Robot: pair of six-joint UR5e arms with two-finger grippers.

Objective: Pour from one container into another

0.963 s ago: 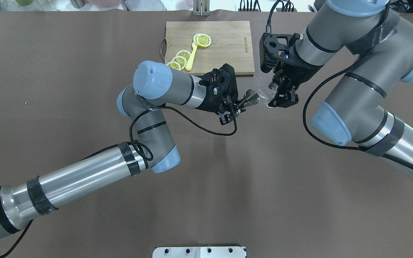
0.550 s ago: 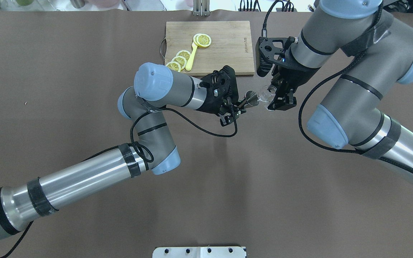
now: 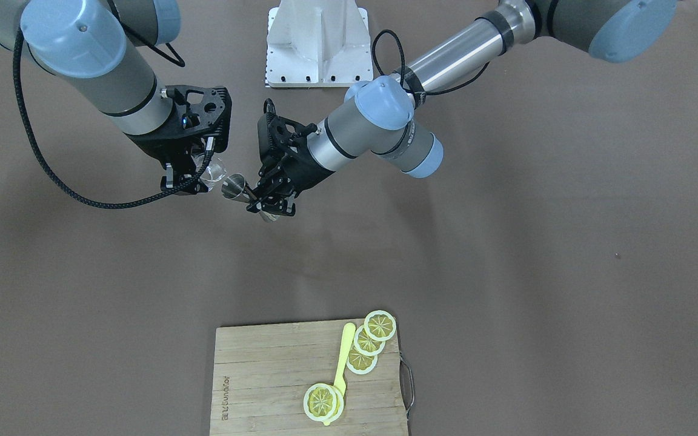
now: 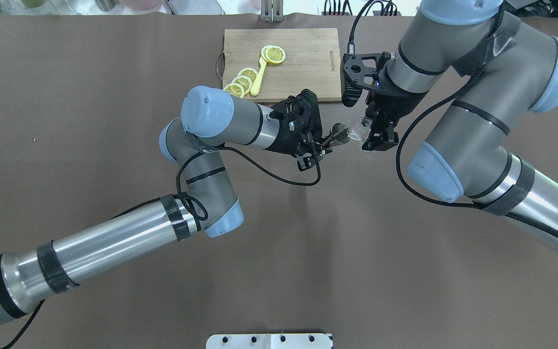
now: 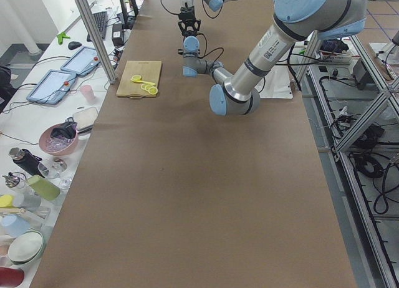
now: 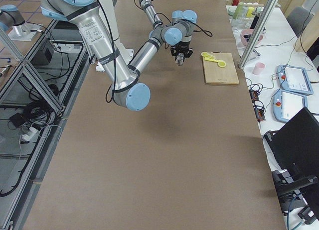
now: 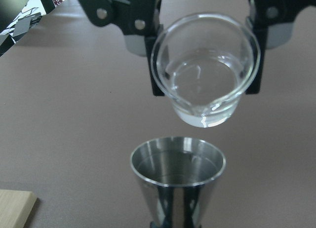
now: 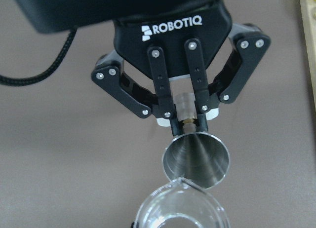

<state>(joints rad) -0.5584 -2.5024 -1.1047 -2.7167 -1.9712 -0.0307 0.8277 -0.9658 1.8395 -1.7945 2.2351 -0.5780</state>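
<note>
My left gripper [image 4: 324, 141] is shut on the waist of a steel jigger [image 4: 339, 133], held up above the table with its mouth toward the right arm. My right gripper [image 4: 375, 134] is shut on a small clear glass beaker [image 4: 358, 129], tilted so its spout hangs just over the jigger's rim. In the left wrist view the beaker [image 7: 205, 70] faces the camera above the jigger [image 7: 177, 171]. In the right wrist view the jigger [image 8: 196, 159] sits between the left gripper [image 8: 187, 123] and the beaker's rim [image 8: 180, 208]. Whether liquid is flowing I cannot tell.
A wooden cutting board [image 4: 308, 68] with lemon slices [image 4: 274, 54] and a yellow spoon [image 4: 258, 80] lies at the table's far edge, just behind both grippers. The robot's white base plate [image 4: 269, 341] is at the near edge. Brown table cover [image 4: 114, 72] spreads all around.
The right wrist has swung left and turned, bringing the beaker closer to the jigger and tipping it further. The left arm has barely moved.
</note>
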